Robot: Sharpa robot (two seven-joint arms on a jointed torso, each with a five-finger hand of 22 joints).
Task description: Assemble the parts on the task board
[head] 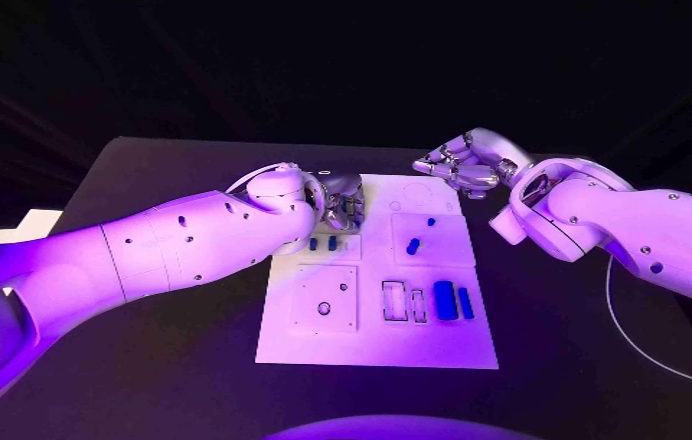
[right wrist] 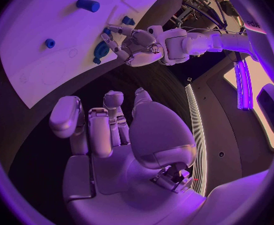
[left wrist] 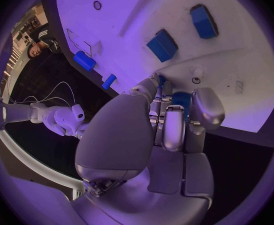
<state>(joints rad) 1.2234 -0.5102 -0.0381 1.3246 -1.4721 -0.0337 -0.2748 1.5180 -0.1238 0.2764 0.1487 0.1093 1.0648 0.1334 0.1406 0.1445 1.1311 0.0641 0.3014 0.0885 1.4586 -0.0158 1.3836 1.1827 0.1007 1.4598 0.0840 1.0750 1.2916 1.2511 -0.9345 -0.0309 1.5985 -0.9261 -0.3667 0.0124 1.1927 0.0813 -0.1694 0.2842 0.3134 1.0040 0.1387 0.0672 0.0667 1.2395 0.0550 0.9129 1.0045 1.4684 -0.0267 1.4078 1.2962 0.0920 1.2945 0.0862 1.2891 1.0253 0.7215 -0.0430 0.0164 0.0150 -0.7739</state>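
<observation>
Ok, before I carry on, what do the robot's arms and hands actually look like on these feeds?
Both arms are smooth, rounded white shells with small dark dots like screw holes, seen on the left arm and right arm. The left hand and right hand are silver metal, with segmented fingers, rounded tips and a broad smooth plate over the back.

Beneath the left hand (head: 338, 200) the task board (head: 378, 345) carries parts (head: 323, 244); bare table (head: 577, 340) lies beside the right hand (head: 464, 163).
</observation>
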